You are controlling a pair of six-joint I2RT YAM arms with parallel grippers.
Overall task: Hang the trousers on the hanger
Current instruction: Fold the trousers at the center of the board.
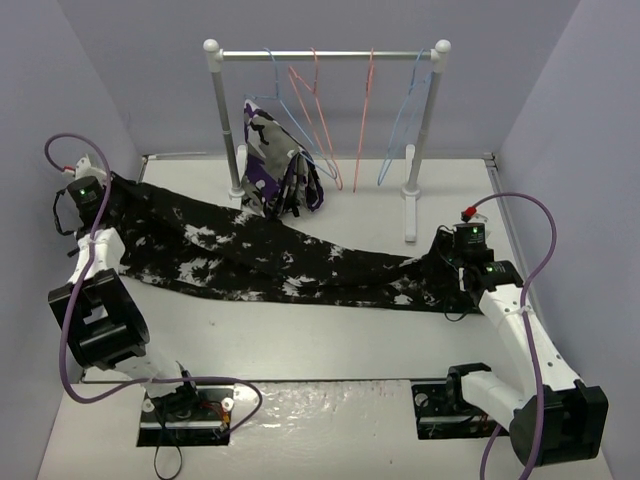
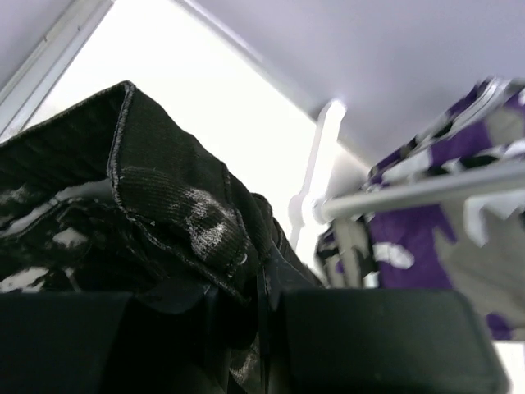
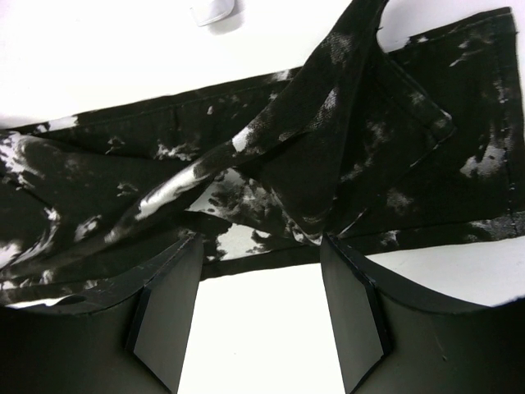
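Note:
The black trousers (image 1: 250, 255) with white splotches lie stretched across the table from far left to right. My left gripper (image 1: 108, 190) is shut on their left end; in the left wrist view a bunched edge of the trousers (image 2: 172, 205) is pinched where the jaws meet (image 2: 267, 295). My right gripper (image 1: 437, 263) is open at the other end; in the right wrist view its fingertips (image 3: 190, 246) stand apart at the near edge of the trousers (image 3: 328, 156), where a fold rises. An empty light-blue hanger (image 1: 406, 118) hangs at the rack's right.
The white rack (image 1: 325, 55) stands at the back on two posts with feet (image 1: 408, 215). Two pink-red hangers (image 1: 364, 110) hang in the middle. A purple, white and black garment (image 1: 278, 165) hangs at the left on another light-blue hanger. Grey walls close in both sides.

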